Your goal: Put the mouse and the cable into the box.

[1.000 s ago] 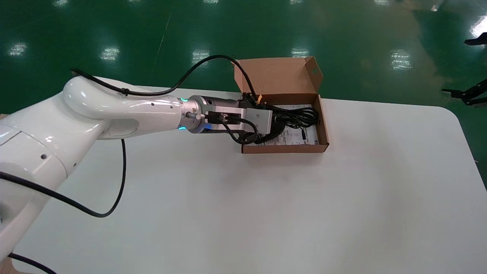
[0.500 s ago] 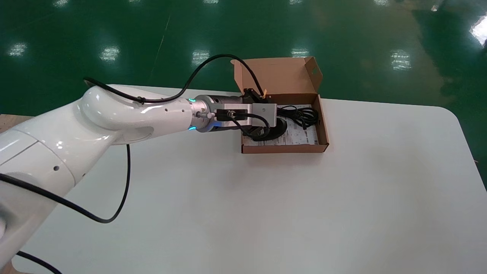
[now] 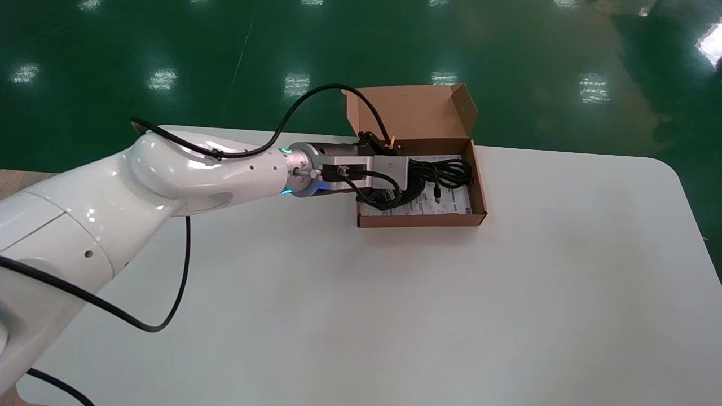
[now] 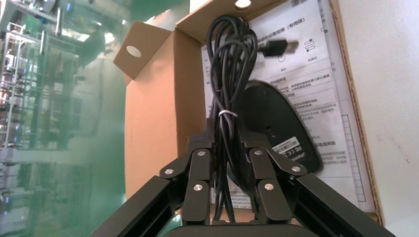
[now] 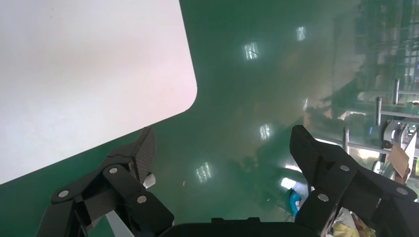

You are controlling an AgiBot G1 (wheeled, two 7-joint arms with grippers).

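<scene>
An open brown cardboard box [image 3: 420, 220] sits at the table's far side with a printed sheet [image 4: 316, 64] on its floor. On that sheet, bottom side up, lies the black mouse [image 4: 279, 118], half hidden under my left wrist in the head view [image 3: 416, 190]. My left gripper [image 4: 228, 136] is inside the box, shut on the tied black cable bundle [image 4: 231, 59], whose loops [image 3: 451, 168] stretch toward the box's right wall. My right gripper [image 5: 222, 143] is open and holds nothing, hanging over the green floor past the table's corner.
The box's raised lid [image 3: 409, 113] stands behind my left gripper [image 3: 414, 176]. The white table [image 3: 395, 316] spreads in front of and beside the box. Its rounded corner [image 5: 183, 94] shows in the right wrist view.
My left gripper has shifted toward the back of the box with the cable, and the cable's plug end now lies on the sheet. The right gripper has left the head view.
</scene>
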